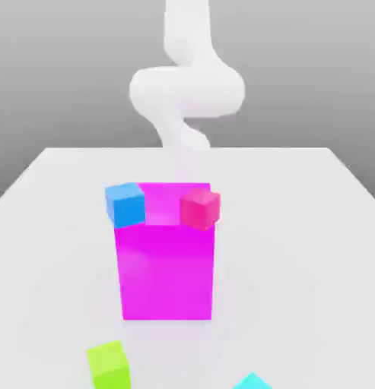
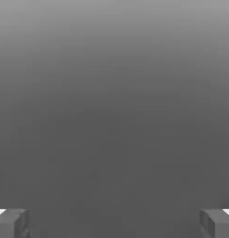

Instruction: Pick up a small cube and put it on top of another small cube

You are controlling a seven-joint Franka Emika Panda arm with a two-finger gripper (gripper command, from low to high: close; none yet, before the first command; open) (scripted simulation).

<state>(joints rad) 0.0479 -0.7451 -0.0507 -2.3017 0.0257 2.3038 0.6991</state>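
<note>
While the white robot arm (image 1: pixel 189 83) rises at the back of the pale grey worktop (image 1: pixel 312 251), the hand (image 2: pixel 114 223) shows spread wide, its two grey fingertips (image 2: pixel 11 223) far apart with nothing between them. Tall magenta block (image 1: pixel 167 266) stands mid-worktop; small blue cube (image 1: pixel 125 203) and small pink-red cube (image 1: pixel 200 208) at its top corners. Small lime-green cube (image 1: pixel 108 365) lies on the worktop in front of the block, toward the exterior view's left; small light cyan cube (image 1: pixel 252 381) to its right, apart.
</note>
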